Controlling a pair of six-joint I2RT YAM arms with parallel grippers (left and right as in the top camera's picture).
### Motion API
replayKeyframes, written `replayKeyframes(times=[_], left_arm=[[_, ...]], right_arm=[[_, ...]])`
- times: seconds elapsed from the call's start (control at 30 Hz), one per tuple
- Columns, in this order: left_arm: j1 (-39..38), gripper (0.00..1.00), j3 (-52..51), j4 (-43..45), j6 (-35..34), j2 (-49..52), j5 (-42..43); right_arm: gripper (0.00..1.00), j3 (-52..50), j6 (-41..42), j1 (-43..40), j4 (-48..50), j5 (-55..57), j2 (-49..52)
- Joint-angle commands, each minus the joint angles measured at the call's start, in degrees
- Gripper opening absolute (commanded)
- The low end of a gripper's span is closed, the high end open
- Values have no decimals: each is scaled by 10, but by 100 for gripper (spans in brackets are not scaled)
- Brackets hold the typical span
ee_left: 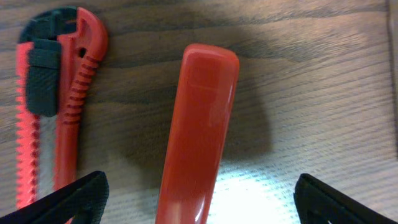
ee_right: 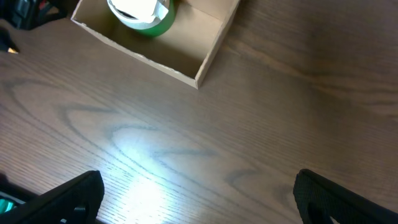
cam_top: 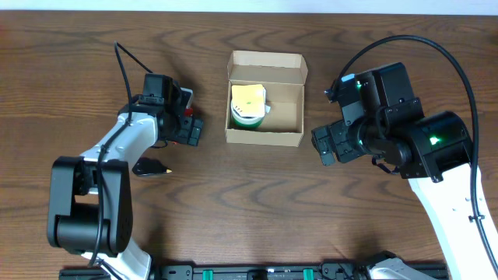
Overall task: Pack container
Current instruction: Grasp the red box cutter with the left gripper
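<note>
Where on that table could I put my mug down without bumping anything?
Best: the bare table between the box and the near edge. The back-left corner is bare too. Crowded: left of the box, where the left fingers hover over a red cutter and a red bar, with a black pen nearby.

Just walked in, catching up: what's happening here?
Two robot arms are packing a cardboard box. It sits open with a green-and-white item already inside. The left gripper hangs open above a red object beside a red utility knife, holding nothing. The right gripper is open above the table, beside the box.
</note>
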Motion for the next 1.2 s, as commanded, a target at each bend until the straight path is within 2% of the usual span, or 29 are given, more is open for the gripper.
replayKeyframes(times=[0.0, 0.03, 0.07, 0.17, 0.5, 0.83, 1.03, 1.17], left_arm=[[0, 100, 10, 8, 3, 15, -9], [0, 100, 10, 10, 3, 17, -7], [0, 94, 10, 12, 3, 19, -5], [0, 84, 10, 15, 3, 22, -5], [0, 69, 10, 25, 3, 43, -10], [0, 29, 10, 25, 0, 43, -10], [0, 6, 18, 22, -45, 41, -10], [0, 6, 51, -7, -74, 30, -10]], right_arm=[[99, -1, -2, -1, -1, 2, 0], [99, -1, -2, -1, -1, 2, 0], [99, -1, -2, -1, -1, 2, 0], [99, -1, -2, -1, -1, 2, 0], [99, -1, -2, -1, -1, 2, 0], [99, -1, -2, -1, -1, 2, 0], [99, -1, -2, -1, -1, 2, 0], [99, -1, -2, -1, -1, 2, 0]])
